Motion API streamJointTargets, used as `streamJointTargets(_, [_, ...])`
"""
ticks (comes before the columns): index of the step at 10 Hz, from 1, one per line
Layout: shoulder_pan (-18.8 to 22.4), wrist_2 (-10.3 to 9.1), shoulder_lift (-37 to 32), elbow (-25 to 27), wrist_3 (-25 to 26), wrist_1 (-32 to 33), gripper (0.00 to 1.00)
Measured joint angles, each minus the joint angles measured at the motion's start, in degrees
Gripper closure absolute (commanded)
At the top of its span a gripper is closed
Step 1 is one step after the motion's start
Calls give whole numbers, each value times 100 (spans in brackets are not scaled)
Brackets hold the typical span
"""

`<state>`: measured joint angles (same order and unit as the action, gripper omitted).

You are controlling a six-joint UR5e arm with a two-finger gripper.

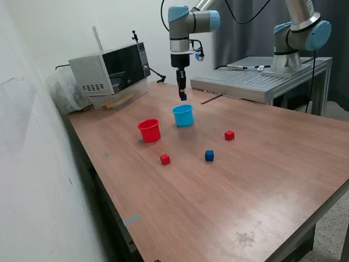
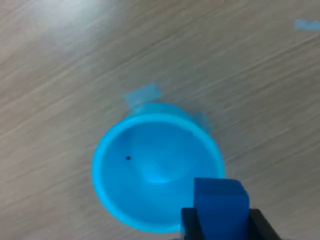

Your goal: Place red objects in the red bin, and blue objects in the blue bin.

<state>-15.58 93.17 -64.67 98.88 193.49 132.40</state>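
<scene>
Blue cube [image 2: 220, 199] clamped in gripper [image 2: 220, 220], poised above light blue bin [image 2: 120, 150] for drop-in; red cubes unsorted.

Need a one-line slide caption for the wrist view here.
Hand holding a dark blue cube above the open light blue cup on a wooden table.

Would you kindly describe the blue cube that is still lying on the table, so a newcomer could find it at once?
Start at the wooden table and find the red cup and light blue cup near its middle. In front of them lie three small cubes. The one meant is the only blue one among them, between two red cubes; the other blue cube is held in the jaws above the blue cup.
</scene>
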Motion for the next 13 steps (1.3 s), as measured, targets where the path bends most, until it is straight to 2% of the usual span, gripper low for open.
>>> streamJointTargets(3, [-176,0,112,-25,-19,-3,100])
streamJointTargets(4, [-190,0,115,-23,-21,-1,0])
streamJointTargets(10, [-91,-2,-30,38,-112,-10,0])
streamJointTargets(11, [60,-5,-208,68,-167,-75,0])
streamJointTargets(13, [642,-18,-672,84,-468,-331,0])
